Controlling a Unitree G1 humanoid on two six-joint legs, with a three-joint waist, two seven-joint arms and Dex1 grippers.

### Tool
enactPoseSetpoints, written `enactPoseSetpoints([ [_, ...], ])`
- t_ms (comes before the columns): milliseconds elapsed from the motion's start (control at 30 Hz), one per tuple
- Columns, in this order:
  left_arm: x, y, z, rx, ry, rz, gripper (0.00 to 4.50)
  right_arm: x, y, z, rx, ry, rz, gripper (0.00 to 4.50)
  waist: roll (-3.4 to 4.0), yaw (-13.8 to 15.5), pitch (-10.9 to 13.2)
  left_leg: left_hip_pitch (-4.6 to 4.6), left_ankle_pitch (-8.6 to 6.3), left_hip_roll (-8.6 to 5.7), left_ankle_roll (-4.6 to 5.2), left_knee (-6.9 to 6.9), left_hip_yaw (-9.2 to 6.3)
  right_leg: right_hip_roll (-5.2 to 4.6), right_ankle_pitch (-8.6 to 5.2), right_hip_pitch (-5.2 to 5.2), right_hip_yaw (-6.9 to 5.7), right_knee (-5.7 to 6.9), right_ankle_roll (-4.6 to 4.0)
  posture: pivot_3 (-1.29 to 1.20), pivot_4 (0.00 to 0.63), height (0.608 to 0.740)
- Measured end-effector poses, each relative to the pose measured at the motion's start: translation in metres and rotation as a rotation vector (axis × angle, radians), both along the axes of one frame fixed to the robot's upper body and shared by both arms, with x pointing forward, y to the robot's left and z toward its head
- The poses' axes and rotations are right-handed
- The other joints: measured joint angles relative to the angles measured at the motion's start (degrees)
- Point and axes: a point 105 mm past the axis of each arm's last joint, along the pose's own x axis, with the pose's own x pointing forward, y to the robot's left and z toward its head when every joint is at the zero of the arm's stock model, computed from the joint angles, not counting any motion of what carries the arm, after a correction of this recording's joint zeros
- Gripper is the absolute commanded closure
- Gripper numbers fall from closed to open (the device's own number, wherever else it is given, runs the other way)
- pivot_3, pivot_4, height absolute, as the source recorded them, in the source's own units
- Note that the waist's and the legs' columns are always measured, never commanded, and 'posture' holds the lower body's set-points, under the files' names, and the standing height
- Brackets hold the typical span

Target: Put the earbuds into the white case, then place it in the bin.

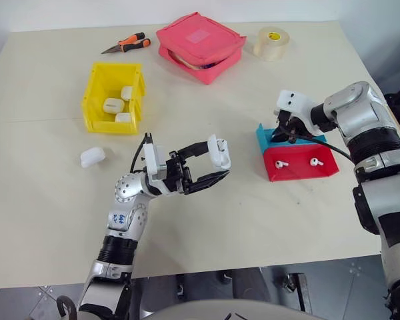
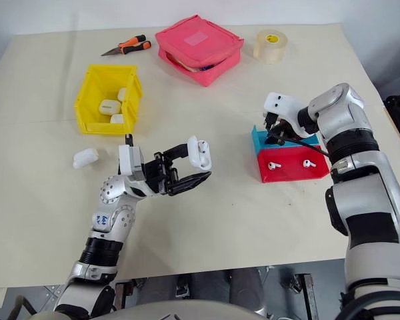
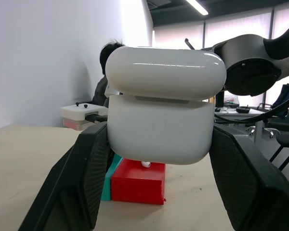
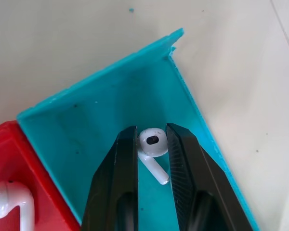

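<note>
My left gripper (image 1: 215, 165) holds the white case (image 1: 219, 152) above the middle of the table, its fingers (image 3: 82, 173) clamped on the case's (image 3: 161, 125) lower half, lid lifted. My right gripper (image 4: 151, 139) reaches down into the teal tray (image 4: 86, 120), and its fingers press both sides of one earbud (image 4: 152, 141) whose stem lies on the tray floor. Two more earbuds (image 1: 281, 163) (image 1: 316, 161) lie in the red tray (image 1: 300, 175) beside it. The yellow bin (image 1: 97, 100) stands at the far left with three white cases (image 1: 113, 105) inside.
Another white case (image 1: 93, 157) lies loose on the table in front of the bin. At the far edge are orange-handled pliers (image 1: 128, 45), a pink pouch (image 1: 200, 45) and a tape roll (image 1: 271, 43). A person (image 3: 111, 55) sits beyond the table.
</note>
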Motion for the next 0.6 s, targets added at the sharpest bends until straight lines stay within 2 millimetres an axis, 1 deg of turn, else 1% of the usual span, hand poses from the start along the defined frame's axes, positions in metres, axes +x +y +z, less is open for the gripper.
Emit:
enactPoseSetpoints([
  [233, 0.001, 0.000, 0.000, 0.000, -0.003, 0.001, 1.72, 0.001, -0.002, 0.001, 0.001, -0.014, 0.002, 4.02, 0.00, 0.0, 0.0, 0.00, 0.00, 0.00, 0.00, 0.00, 0.00, 0.00, 0.00, 0.00, 0.00, 0.00, 0.00, 0.00, 0.150, 0.740],
  [333, 0.001, 0.000, 0.001, -0.001, -0.005, 0.001, 1.72, 0.002, -0.001, 0.006, 0.022, -0.029, -0.001, 4.02, 0.01, 0.0, 0.0, -0.01, 0.00, 0.00, 0.00, 0.00, 0.01, 0.00, 0.00, -0.01, 0.00, 0.00, 0.00, 0.00, 0.150, 0.740],
  [400, 0.001, 0.000, 0.001, -0.001, -0.007, 0.001, 1.72, 0.004, 0.002, 0.016, 0.067, -0.055, -0.003, 4.02, 0.04, 0.0, 0.0, -0.01, 0.00, 0.00, 0.00, 0.00, 0.01, 0.00, 0.00, -0.02, 0.00, 0.01, 0.00, 0.00, 0.150, 0.740],
  [500, 0.002, -0.001, 0.002, 0.002, -0.011, -0.004, 1.72, 0.004, 0.008, 0.037, 0.168, -0.099, 0.004, 4.02, 0.04, 0.0, 0.0, -0.01, 0.00, 0.00, 0.00, 0.00, -0.01, 0.00, 0.00, 0.00, 0.00, 0.00, 0.00, 0.00, 0.150, 0.740],
  [600, 0.003, -0.001, 0.003, 0.004, -0.019, -0.009, 1.72, -0.004, 0.020, 0.058, 0.310, -0.151, 0.049, 4.02, 0.04, 0.2, 0.0, -0.03, 0.00, 0.00, 0.00, 0.02, -0.05, 0.00, 0.00, 0.00, -0.02, -0.01, 0.00, 0.00, 0.150, 0.740],
])
